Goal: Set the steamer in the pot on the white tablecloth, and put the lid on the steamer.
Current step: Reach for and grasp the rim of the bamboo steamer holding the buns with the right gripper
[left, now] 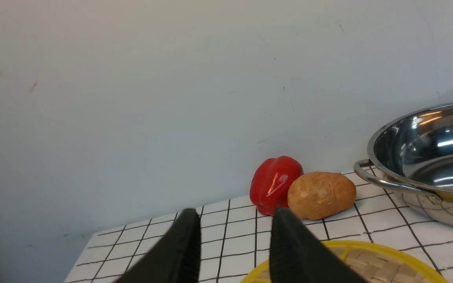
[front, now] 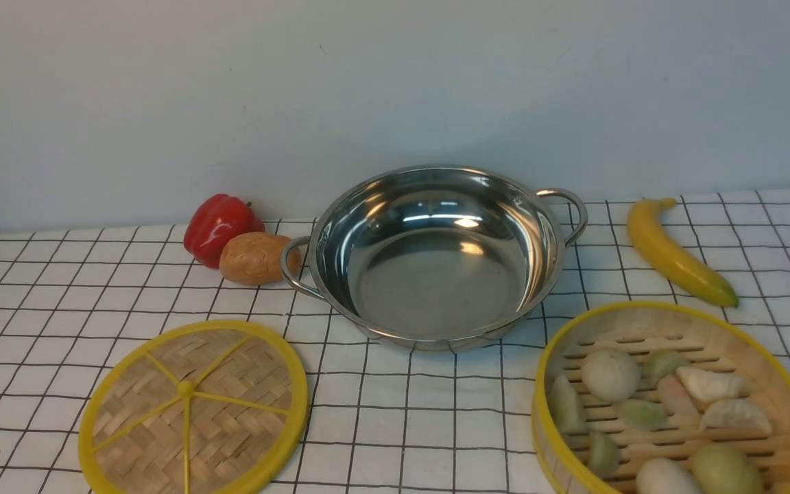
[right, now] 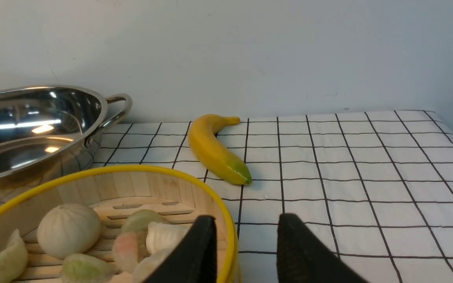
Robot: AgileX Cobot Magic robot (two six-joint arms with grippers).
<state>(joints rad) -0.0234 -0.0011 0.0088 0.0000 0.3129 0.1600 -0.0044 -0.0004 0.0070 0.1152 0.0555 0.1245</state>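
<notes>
Beside the pot [front: 436,274], the steamer [right: 132,188], judged light and stiff, should be taken by its yellow rim, short of which the right tool [right: 246,220] is held part open.

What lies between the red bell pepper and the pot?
A potato, next to the red bell pepper and by the left handle of the pot; the front and left wrist views both show it.

The front view looks down over the worktop [front: 429,425]; both wrist views sit low, apparently near it, sharing the pot [front: 439,274].
</notes>
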